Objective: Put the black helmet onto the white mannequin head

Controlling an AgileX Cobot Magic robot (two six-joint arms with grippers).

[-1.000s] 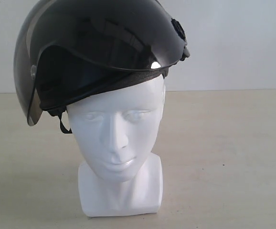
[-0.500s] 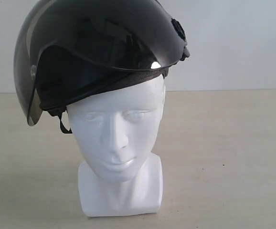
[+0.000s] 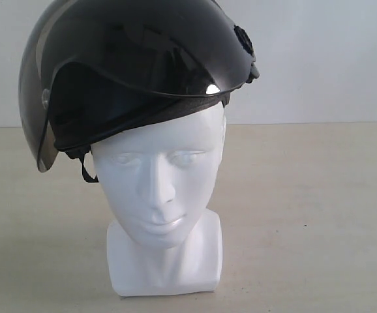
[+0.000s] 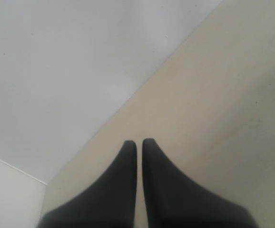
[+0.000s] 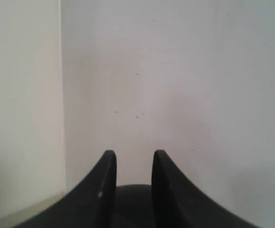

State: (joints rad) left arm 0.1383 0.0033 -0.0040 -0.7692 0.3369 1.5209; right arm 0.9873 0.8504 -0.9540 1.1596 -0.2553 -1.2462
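Note:
The black helmet [image 3: 136, 59] sits on top of the white mannequin head [image 3: 157, 179], tilted, with its smoky visor [image 3: 35, 111] hanging low on the left of the exterior view. A chin strap [image 3: 87, 171] dangles beside the head's temple. The face, ears and blocky neck base are uncovered. Neither gripper shows in the exterior view. My left gripper [image 4: 138, 142] is shut with nothing between its fingers, above bare tabletop. My right gripper [image 5: 134, 154] stands open facing a pale wall; a dark rounded shape [image 5: 133, 199] lies low between its fingers, and I cannot tell what it is.
The mannequin stands on a beige tabletop [image 3: 306, 215] with a white wall [image 3: 325, 59] behind it. The left wrist view shows the line where table and wall [image 4: 71, 71] meet.

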